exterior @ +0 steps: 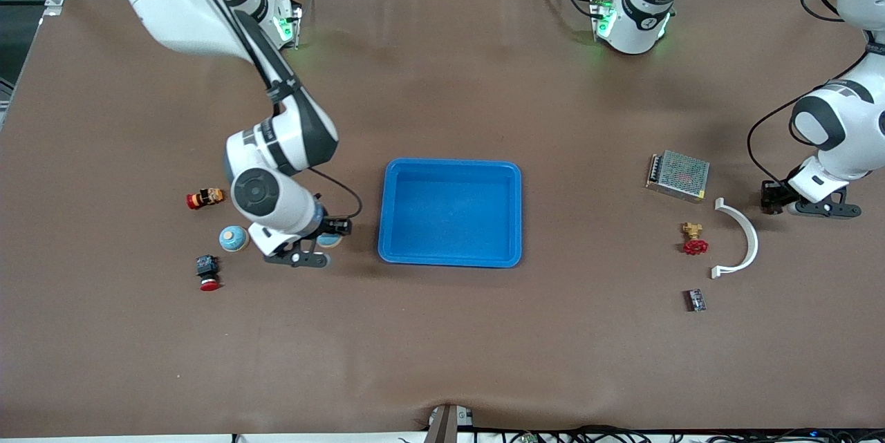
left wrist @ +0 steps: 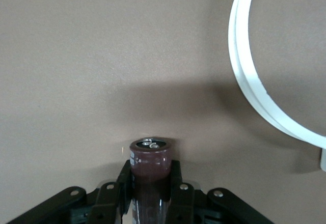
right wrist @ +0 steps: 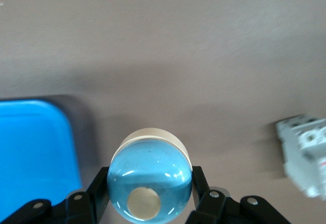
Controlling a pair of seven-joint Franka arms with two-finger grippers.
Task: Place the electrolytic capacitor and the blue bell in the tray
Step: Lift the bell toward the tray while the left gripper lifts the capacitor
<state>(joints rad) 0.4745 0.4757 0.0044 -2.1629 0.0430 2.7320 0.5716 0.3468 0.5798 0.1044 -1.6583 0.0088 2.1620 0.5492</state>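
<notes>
Though front view mostly hides both | left pincer point(left wrist: 150, 183) clamps capacitor point(left wrist: 150, 158) | right pincer point(right wrist: 149, 203) clamps bell point(right wrist: 149, 189)

The tabletop point(exterior: 442, 332) is matt brown. The tray point(exterior: 451, 259) is smooth blue plastic, the bell point(right wrist: 150, 186) glossy, the capacitor point(left wrist: 150, 163) a dull maroon sleeve with a metal top.

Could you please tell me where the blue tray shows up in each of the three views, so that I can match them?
Front view: the blue tray lies mid-table, between the two arms.
Left wrist view: not in it.
Right wrist view: one rounded corner shows beside the right gripper, shut on the blue bell.
Shared landmark: that blue bell beside the tray.
</notes>
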